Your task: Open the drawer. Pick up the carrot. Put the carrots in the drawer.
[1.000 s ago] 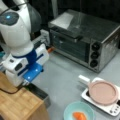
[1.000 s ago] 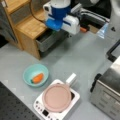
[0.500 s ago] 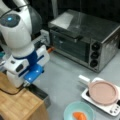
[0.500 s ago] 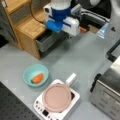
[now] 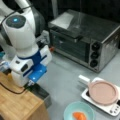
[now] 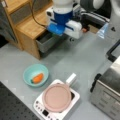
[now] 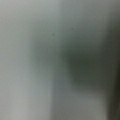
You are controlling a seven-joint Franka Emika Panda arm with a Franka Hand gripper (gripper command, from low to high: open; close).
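Observation:
The dark grey drawer (image 5: 41,92) (image 6: 47,41) stands partly pulled out of the wooden-topped cabinet (image 5: 17,105) (image 6: 27,26) in both front views. My gripper (image 5: 32,83) (image 6: 56,33) hangs low at the drawer's front edge, its fingers hidden under the white and blue hand. The small orange carrot (image 5: 79,115) (image 6: 38,78) lies in the teal bowl (image 5: 68,110) (image 6: 27,72), well away from the gripper. The wrist view gives only a blurred grey surface very close up.
A silver-black toaster oven (image 5: 82,37) (image 6: 107,87) stands on the grey table. A white hot plate (image 5: 111,108) (image 6: 40,106) carries a pink pan (image 5: 103,92) (image 6: 57,97) beside the bowl. A black cable (image 5: 10,90) runs over the cabinet top.

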